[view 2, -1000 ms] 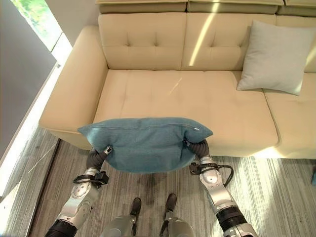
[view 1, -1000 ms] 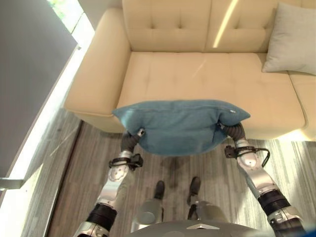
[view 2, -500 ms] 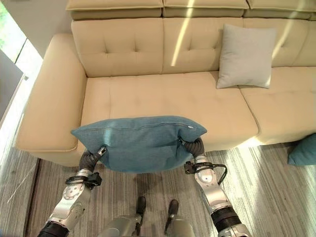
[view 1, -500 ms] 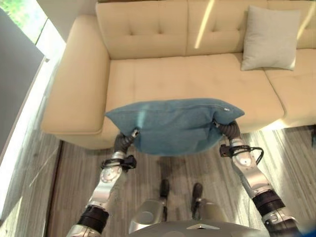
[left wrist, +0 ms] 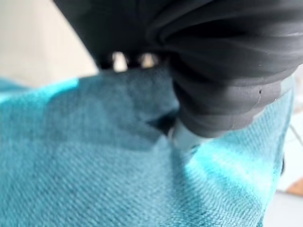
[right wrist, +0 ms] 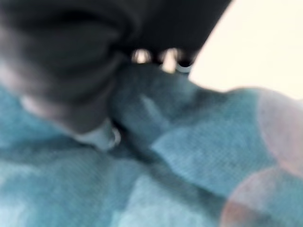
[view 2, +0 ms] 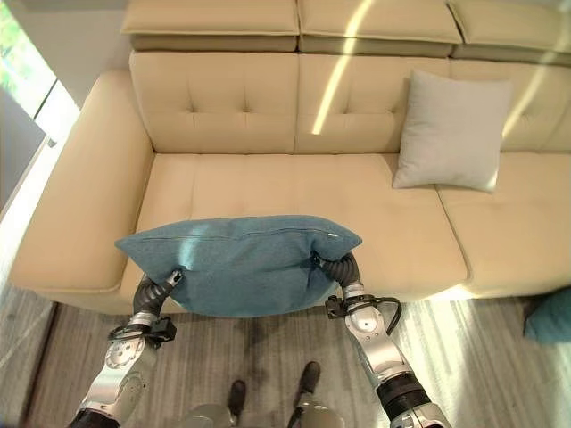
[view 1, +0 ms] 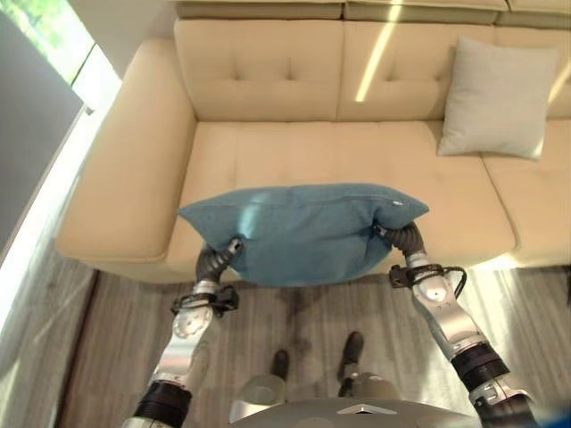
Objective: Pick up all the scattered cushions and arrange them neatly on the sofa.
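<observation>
You hold teal fabric cushion (view 2: 236, 263) between left hand (view 2: 162, 285) and right hand (view 2: 326, 266), fingers grasping its ends, above cream tufted sofa (view 2: 285, 192). Grey square cushion (view 2: 451, 131) placed; second teal cushion (view 2: 551, 314) left on floor.

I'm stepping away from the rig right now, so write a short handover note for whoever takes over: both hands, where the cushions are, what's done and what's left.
Left hand: gripping the left end of the blue cushion, fingers dug into the fabric.
Right hand: gripping the cushion's right end the same way.
The blue cushion hangs between both hands, over the front edge of the sofa, not yet set down.
Done: a grey cushion leans upright against the backrest on the right.
Left: place the blue cushion on the seat. Another blue cushion lies on the floor at the far right, probably next.
</observation>
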`<state>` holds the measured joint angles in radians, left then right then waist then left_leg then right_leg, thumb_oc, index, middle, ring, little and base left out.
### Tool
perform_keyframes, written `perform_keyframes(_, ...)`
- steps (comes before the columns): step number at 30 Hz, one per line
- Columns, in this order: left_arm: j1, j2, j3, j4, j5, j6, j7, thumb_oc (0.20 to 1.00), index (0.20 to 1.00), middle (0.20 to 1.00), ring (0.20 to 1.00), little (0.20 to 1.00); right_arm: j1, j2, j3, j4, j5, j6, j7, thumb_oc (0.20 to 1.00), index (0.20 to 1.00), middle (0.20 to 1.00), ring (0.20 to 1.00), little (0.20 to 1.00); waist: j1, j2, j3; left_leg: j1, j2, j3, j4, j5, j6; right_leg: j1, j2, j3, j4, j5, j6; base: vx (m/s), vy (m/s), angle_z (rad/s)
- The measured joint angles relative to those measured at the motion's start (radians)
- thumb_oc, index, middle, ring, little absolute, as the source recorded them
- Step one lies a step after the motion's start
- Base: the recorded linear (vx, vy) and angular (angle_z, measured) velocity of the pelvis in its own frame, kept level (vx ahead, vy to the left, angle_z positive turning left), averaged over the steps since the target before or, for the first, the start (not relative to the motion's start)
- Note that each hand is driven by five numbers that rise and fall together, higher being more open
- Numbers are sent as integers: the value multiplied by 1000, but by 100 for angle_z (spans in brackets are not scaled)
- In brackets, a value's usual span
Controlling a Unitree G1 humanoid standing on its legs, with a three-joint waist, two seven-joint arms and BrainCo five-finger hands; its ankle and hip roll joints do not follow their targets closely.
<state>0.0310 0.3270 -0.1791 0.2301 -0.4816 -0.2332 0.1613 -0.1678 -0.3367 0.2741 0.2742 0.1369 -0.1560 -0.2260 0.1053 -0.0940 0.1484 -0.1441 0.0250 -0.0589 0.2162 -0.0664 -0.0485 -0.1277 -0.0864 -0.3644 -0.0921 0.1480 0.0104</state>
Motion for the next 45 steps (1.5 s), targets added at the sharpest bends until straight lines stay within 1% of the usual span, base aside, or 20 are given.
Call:
perform_keyframes(1,6,2,1,-5,0,0,0,200,200,200,200,200,-10,7,2,-2,0,-1,-3,200,200,200,200,200,5,-9,3,-41,10,4,101,-41,-6,25,14,23,0,-45,-41,249,3,-11)
perform_keyframes(3,-4,-5,0,-11,0,0,-2,200,200,200,200,200,-13,3,-10,-7,5,-2,-4,200,200,200,200,200,11,-15,12,-60,-14,2,21,-54,-5,29,25,56,0,-90,-40,221,101,-15)
perform_keyframes(5,-25,-9,-28,-9,0,7,-9,200,200,200,200,200,-9,12,-42,-1,18,-3,-14,200,200,200,200,200,4,-15,24,-208,-108,37,-97,-8,15,34,25,52,-1,-127,-26,242,205,-3)
perform_keyframes(7,-5,-4,-18,-10,0,15,-10,200,200,200,200,200,-6,14,-35,6,17,2,-11,200,200,200,200,200,50,32,32,-252,-81,5,-142,79,14,68,77,91,0,-144,-31,304,206,-79)
perform_keyframes(9,12,4,-7,-11,1,16,-9,200,200,200,200,200,26,27,-23,1,16,3,-1,200,200,200,200,200,49,48,25,-208,-70,-4,-148,131,26,87,77,102,65,-197,0,210,183,-59)
perform_keyframes(11,16,24,-11,-13,1,26,-10,200,200,200,200,200,57,42,-27,-8,16,4,6,200,200,200,200,200,41,32,20,-153,-105,16,-157,143,26,69,0,103,189,-267,54,192,249,-23)
perform_keyframes(12,17,48,-10,-14,2,29,-12,200,200,200,200,200,59,50,-26,-11,15,5,17,200,200,200,200,200,34,29,18,-110,-124,35,-163,128,54,49,-57,109,319,-278,103,103,208,-36)
perform_keyframes(13,15,75,-10,-18,2,29,-13,200,200,200,200,200,59,55,-23,-23,14,8,29,200,200,200,200,200,33,44,28,-71,-123,34,-164,143,121,-7,-78,132,494,-300,139,92,180,-25)
perform_keyframes(15,-2,100,-8,-23,3,29,-13,200,200,200,200,200,58,63,-23,-26,14,8,30,200,200,200,200,200,17,40,25,-39,-129,23,-175,127,122,-57,-89,141,575,-307,146,148,70,2)
perform_keyframes(17,-24,92,-5,-23,3,28,-11,200,200,200,200,200,52,64,-31,-41,15,7,27,200,200,200,200,200,14,45,28,-24,-133,16,-190,117,131,-117,-64,174,513,-309,138,135,-34,13)
perform_keyframes(21,-22,70,-11,-18,4,28,-11,200,200,200,200,200,43,46,-33,-40,15,7,22,200,200,200,200,200,-5,54,25,28,-164,-25,-226,101,115,-122,3,242,137,-145,126,210,-129,36)
perform_keyframes(25,2,51,-17,-14,5,27,-11,200,200,200,200,200,47,41,-33,-15,15,7,22,200,200,200,200,200,-7,62,18,92,-191,-85,-253,104,118,-60,24,210,43,-28,106,112,-108,46)
perform_keyframes(28,1,6,-18,-12,3,26,-11,200,200,200,200,200,43,37,-49,-13,15,7,12,200,200,200,200,200,-1,84,15,88,-203,-160,-248,105,118,-9,76,152,-1,11,10,61,-142,75)
perform_keyframes(29,4,-9,-24,-9,2,27,-11,200,200,200,200,200,45,30,-50,-12,15,7,3,200,200,200,200,200,-1,89,15,78,-224,-182,-220,115,102,5,47,135,0,3,-9,-14,-76,104)
perform_keyframes(30,-5,-12,-48,-8,2,27,-12,200,200,200,200,200,53,13,-62,-18,17,7,-7,200,200,200,200,200,-18,73,19,7,-274,-193,-113,116,39,9,-14,115,1,-4,-15,-38,-43,147)
perform_keyframes(31,-23,-4,-57,-18,2,26,-26,200,200,200,200,200,52,3,-81,-22,17,7,-14,200,200,200,200,200,-26,62,25,-65,-258,-118,-40,41,51,10,-54,94,1,-5,-15,-5,-33,184)
perform_keyframes(32,-43,-4,-55,-28,0,24,-31,200,200,200,200,200,24,-18,-84,-17,16,7,-13,200,200,200,200,200,-28,54,33,-109,-88,-5,-115,62,27,11,-69,73,2,-19,2,25,-12,98)
perform_keyframes(33,-30,-3,-52,-41,-1,22,-28,200,200,200,200,200,-16,-27,-74,-6,16,7,-12,200,200,200,200,200,-2,106,36,-34,52,-20,-231,146,-38,40,-39,84,2,-64,63,47,-3,25)
perform_keyframes(37,-45,17,-41,-45,0,23,-24,200,200,200,200,200,-18,-14,-66,16,17,7,-11,200,200,200,200,200,-23,93,42,24,2,3,-271,150,-16,70,-93,98,-3,-50,103,28,53,-15)
perform_keyframes(45,2,41,-30,-86,16,22,-24,200,200,200,200,200,27,22,-67,18,5,8,1,200,200,200,200,200,-64,77,9,96,4,31,-309,153,-4,103,-91,137,-4,-50,109,43,92,-14)
